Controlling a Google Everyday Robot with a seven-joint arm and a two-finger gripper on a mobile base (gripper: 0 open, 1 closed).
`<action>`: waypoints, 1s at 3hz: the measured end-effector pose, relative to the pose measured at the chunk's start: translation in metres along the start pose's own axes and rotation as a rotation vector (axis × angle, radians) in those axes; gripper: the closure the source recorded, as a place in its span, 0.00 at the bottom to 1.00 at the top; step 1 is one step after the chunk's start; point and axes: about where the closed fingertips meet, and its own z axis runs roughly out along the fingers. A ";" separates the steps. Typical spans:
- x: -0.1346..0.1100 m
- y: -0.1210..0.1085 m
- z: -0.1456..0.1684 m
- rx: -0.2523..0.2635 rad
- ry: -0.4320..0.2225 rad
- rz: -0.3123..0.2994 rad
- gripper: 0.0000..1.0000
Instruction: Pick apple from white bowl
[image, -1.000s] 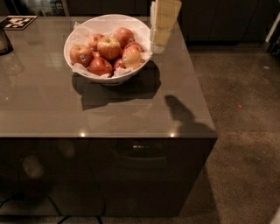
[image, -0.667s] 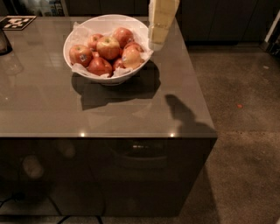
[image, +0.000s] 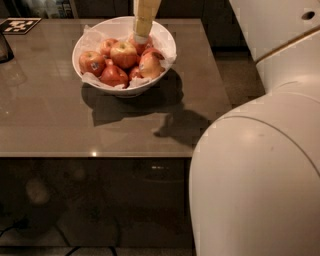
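The white bowl (image: 167, 42), lined with crumpled white paper, stands at the back of the grey-brown table and holds several apples. The apple (image: 123, 53), large and red with yellowish streaks around its stem dimple, lies in the middle of the bowl. A red apple with a dark sticker (image: 92, 62) lies at its left. A paler yellow-orange apple (image: 150, 65) lies at its right. My gripper (image: 141, 36) comes down from the top edge to above the back of the bowl. Its tip is just right of and behind the apple, over another red apple.
My white arm and body (image: 255, 170) fill the right foreground and hide the table's right front corner. A black-and-white marker tag (image: 19, 25) lies at the table's back left corner. A dark object (image: 4, 47) stands at the left edge. The floor lies beyond the table's right edge.
The gripper has moved left from the bowl's right rim to above the back of the bowl. My white arm now shows at the right.
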 end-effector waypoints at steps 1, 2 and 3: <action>0.000 0.000 0.000 0.000 0.000 0.000 0.00; -0.008 -0.005 0.017 -0.015 -0.020 -0.001 0.00; -0.021 -0.015 0.077 -0.088 -0.058 0.011 0.00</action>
